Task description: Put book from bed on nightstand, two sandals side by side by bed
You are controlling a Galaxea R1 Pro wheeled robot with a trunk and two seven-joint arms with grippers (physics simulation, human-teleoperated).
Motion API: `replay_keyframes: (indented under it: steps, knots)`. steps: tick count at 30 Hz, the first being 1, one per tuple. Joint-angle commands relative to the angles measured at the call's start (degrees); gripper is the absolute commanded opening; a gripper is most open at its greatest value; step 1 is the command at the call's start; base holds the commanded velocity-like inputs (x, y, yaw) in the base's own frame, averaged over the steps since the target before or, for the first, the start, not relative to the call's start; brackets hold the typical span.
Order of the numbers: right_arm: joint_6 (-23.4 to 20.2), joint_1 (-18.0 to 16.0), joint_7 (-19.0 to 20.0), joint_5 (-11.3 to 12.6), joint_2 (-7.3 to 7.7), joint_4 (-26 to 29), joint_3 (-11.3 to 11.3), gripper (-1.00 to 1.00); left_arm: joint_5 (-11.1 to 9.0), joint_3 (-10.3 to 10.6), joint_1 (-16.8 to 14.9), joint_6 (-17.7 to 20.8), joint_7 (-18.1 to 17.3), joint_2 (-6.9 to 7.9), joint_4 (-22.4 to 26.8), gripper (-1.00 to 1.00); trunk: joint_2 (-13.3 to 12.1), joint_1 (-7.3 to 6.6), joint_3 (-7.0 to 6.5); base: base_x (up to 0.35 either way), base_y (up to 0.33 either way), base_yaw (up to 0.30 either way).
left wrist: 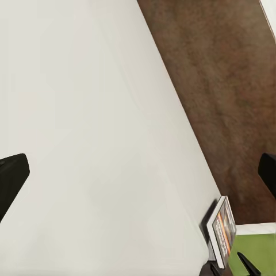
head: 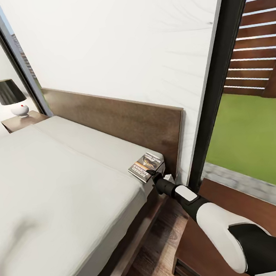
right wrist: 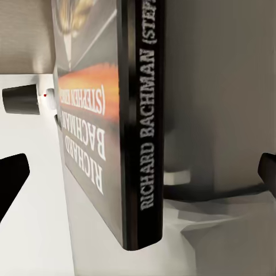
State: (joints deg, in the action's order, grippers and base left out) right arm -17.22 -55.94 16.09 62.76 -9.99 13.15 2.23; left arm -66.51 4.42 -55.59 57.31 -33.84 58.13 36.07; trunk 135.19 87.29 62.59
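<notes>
Book (head: 145, 166) at bed (head: 54, 197) mattress corner, right end effector (head: 153, 174) grip unclear, tall window (head: 254, 96), wood floor (head: 150, 262)

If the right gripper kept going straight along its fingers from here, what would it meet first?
Most likely the book: in the right wrist view its spine sits dead ahead between the open fingers, close up. In the head view the right gripper is at the book's near edge on the bed. Contact can't be judged.

Bright, even daylight, soft shadows, no glare; wide-angle edge stretch; wrist close-ups slightly blurred.
</notes>
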Motion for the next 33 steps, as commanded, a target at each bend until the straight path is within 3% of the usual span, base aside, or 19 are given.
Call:
replay_keyframes:
  steps: [1,2,3,33]
  knots:
    - [-0.27,-0.03,0.08,0.17,-0.01,-0.02,0.23,1.00,0.15,0.33,-0.13,-0.01,-0.51,0.06,-0.12,1.00,0.02,-0.01,0.05,0.000,0.000,0.000]
    - [-0.27,-0.04,0.08,0.17,-0.01,-0.03,0.23,1.00,0.15,0.33,-0.13,-0.01,-0.51,0.06,-0.12,1.00,0.02,-0.01,0.05,0.000,0.000,0.000]
    - [-0.27,-0.04,0.08,0.17,-0.01,-0.03,0.23,-1.00,0.15,0.33,-0.13,-0.01,-0.52,0.08,-0.12,1.00,0.02,-0.01,0.05,0.000,0.000,0.000]
    - [-0.35,-0.03,0.17,0.25,-0.01,0.03,0.23,-1.00,0.12,0.33,-0.13,-0.01,-0.53,0.07,-0.12,1.00,0.02,-0.01,0.05,0.000,0.000,0.000]
